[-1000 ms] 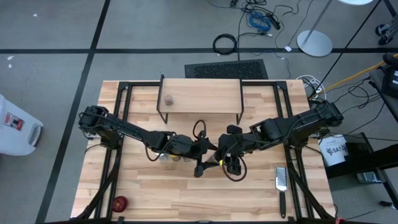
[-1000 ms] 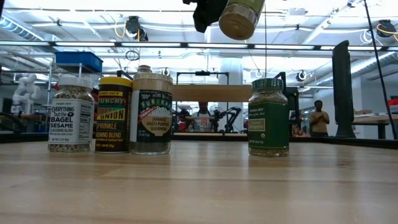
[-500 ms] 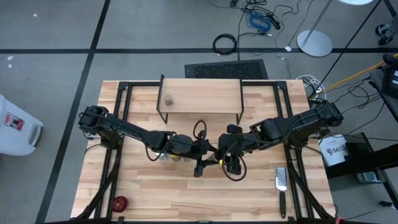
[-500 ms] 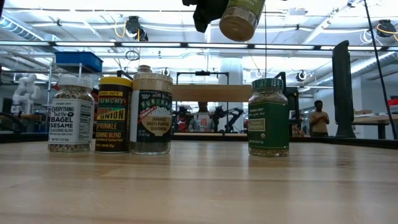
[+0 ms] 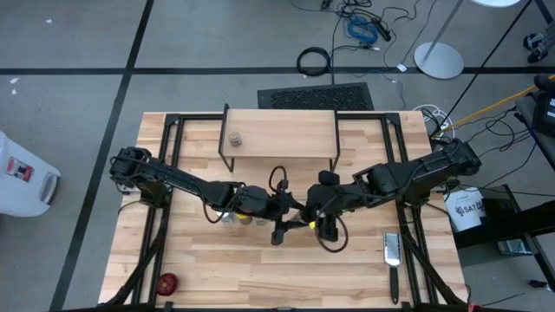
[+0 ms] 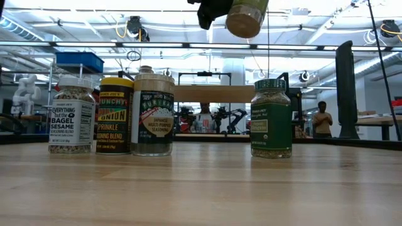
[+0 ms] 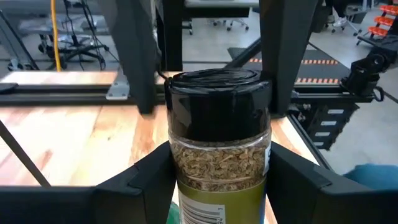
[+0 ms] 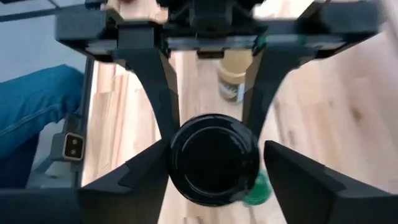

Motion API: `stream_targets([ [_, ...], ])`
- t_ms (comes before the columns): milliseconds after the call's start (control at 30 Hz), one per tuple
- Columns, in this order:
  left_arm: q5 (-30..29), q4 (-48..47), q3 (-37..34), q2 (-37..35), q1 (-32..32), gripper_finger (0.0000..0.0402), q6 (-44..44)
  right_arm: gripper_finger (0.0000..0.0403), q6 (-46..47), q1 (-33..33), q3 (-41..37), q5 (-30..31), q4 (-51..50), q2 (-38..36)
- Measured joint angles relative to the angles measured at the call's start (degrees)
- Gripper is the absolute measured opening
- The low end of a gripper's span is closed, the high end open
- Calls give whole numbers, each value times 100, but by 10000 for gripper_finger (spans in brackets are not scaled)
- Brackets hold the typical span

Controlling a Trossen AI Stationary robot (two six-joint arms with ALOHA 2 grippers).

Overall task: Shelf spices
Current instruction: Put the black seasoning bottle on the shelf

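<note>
**Dark-lidded jar held in mid-air between both grippers**

The table (image 5: 364,260) fills the middle of the high view. The shelf (image 5: 282,134) stands at its upper centre. Both arms reach in from the sides and meet at the centre of the frame, below the shelf.

The left gripper (image 7: 217,180) is clamped on the dark-lidded jar (image 6: 246,16), its fingers pressed against the glass body on both sides. The right gripper (image 8: 214,168) sits around the same jar's black lid. Its fingers flank the lid with a sliver of gap, so they look parted rather than gripping. In the low view the jar hangs tilted at the top of the frame, well above the table, its bottom turned toward the camera.

Four jars stand upright on the table in the low view. The white-capped jar (image 6: 71,115), the yellow jar (image 6: 116,116) and the tan jar (image 6: 153,113) form a tight row at left. The green-lidded jar (image 6: 271,118) stands apart at right.

A grater (image 5: 392,251) lies at the table's lower right, and a red round thing (image 5: 166,282) at its lower left.
</note>
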Motion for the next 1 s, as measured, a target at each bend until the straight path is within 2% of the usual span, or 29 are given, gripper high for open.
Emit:
stream_targets([
  [200,156,132,5,-9,-5,216,41,289,-308,80,0,382,206,-416],
  [333,204,180,3,0,-14,216,41,304,-580,266,13,576,382,-700],
  [467,382,217,-4,-24,-3,216,19,306,-737,738,9,1534,327,-1068],
  [700,662,274,-6,-470,-86,216,1,306,-210,2009,-248,3034,186,-1187],
  [867,674,633,-6,-835,-257,216,62,306,57,2597,-1310,4076,1113,-1052],
  [1000,677,1193,-6,-964,-400,216,444,306,-391,2671,-2474,4234,3140,-982],
])
